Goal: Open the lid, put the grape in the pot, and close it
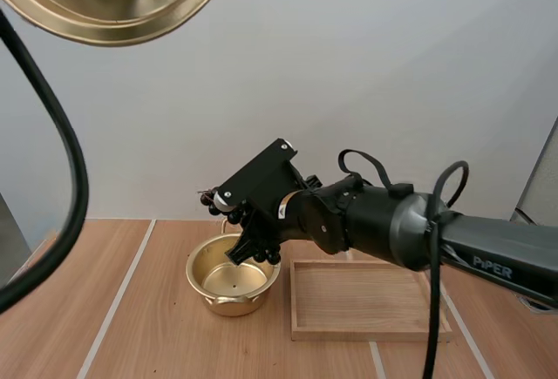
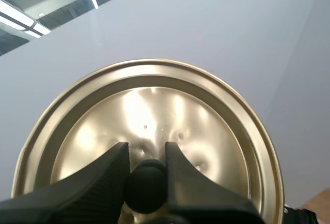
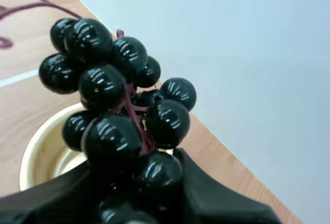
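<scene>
The golden pot (image 1: 230, 281) stands uncovered on the table, left of the wooden tray. Its golden lid (image 1: 113, 0) hangs high up near the camera; in the left wrist view my left gripper (image 2: 146, 162) is shut on the lid's black knob (image 2: 146, 187), with the lid (image 2: 149, 126) behind it. My right gripper (image 1: 251, 247) reaches in over the pot's back rim, shut on a bunch of black grapes (image 3: 121, 110). In the right wrist view the bunch sticks out past the fingers (image 3: 206, 193), above the pot's rim (image 3: 31, 152).
A shallow wooden tray (image 1: 366, 302) lies right of the pot, under my right arm. Pale seams run across the wooden tabletop (image 1: 105, 327). A grey wall stands behind the table.
</scene>
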Robot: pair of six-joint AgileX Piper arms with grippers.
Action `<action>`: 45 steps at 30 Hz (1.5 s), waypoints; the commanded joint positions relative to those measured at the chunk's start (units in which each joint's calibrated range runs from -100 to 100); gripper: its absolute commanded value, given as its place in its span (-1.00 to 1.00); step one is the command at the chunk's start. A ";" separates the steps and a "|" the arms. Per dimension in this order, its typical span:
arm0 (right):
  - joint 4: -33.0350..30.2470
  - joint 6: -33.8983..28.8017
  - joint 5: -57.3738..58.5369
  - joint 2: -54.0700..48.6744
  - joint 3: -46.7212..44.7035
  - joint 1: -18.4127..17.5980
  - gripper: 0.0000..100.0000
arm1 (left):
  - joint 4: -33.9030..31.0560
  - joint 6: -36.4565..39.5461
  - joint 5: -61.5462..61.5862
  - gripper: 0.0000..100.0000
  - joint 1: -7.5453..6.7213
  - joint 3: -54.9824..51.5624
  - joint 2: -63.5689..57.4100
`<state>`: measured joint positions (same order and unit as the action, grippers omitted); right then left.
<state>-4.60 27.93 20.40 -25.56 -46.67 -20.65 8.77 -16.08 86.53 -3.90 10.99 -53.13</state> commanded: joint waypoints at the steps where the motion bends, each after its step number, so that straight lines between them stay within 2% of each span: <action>1: 1.20 0.36 -0.17 4.74 4.46 -0.18 -1.00 | -1.36 0.68 3.46 -1.00 -0.22 0.30 -0.19; 4: 2.39 0.36 3.68 9.22 6.80 -0.18 -1.00 | -1.35 0.68 4.87 -1.00 -0.22 0.30 -0.19; 13: 2.28 0.36 4.63 17.04 6.98 -0.18 -1.00 | -1.35 1.03 5.51 -1.00 -0.22 0.30 -0.19; 14: 2.40 0.36 4.63 17.40 6.98 -0.18 -0.92 | -1.35 1.03 5.51 -1.00 -0.22 0.30 -0.19; 15: 2.49 0.36 4.63 17.55 6.98 -0.18 -0.73 | -1.35 1.03 5.51 -1.00 -0.22 0.30 -0.19; 16: 2.74 0.27 4.63 17.73 6.98 -0.18 -0.37 | -1.35 1.03 5.51 -1.00 -0.22 0.30 -0.19; 17: 3.07 0.03 4.63 17.83 6.98 -0.18 -0.11 | -1.35 1.03 5.51 -1.00 -0.22 0.30 -0.19; 18: 3.92 0.02 4.63 17.83 6.98 -0.18 0.26 | -1.35 1.03 5.51 -1.00 -0.22 0.30 -0.19; 19: 4.60 0.02 4.63 17.83 6.98 -0.18 0.71 | -1.35 1.03 5.51 -1.00 -0.22 0.30 -0.19; 20: 5.75 0.02 4.63 17.83 6.98 -0.18 1.00 | -1.35 1.03 5.51 -1.00 -0.22 0.30 -0.19; 31: 6.91 0.02 5.40 17.07 6.98 -0.18 1.00 | -1.35 1.03 5.51 -1.00 -0.22 0.30 -0.19; 38: 6.91 0.02 9.53 11.11 6.98 -0.18 1.00 | -1.35 1.03 5.51 -1.00 -0.22 0.30 -0.19; 39: 6.91 0.02 10.19 10.17 6.98 -0.18 0.88 | -1.35 1.03 5.51 -1.00 -0.22 0.30 -0.19; 40: 6.91 0.02 11.37 9.09 6.98 -0.18 0.42 | -1.35 1.03 5.51 -1.00 -0.22 0.30 -0.19; 41: 6.91 0.02 12.62 8.01 6.98 -0.18 0.06 | -1.35 1.03 5.51 -1.00 -0.22 0.30 -0.19; 43: 6.91 0.02 15.34 5.47 6.98 -0.18 -0.92 | -1.35 1.03 5.51 -1.00 -0.22 0.30 -0.19; 45: 6.91 -0.09 18.65 2.56 6.98 -0.10 -1.00 | -1.35 1.03 5.51 -1.00 -0.22 0.30 -0.19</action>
<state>2.15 28.02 35.19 -19.43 -40.31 -20.65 7.46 -15.40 92.69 -3.90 10.99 -53.13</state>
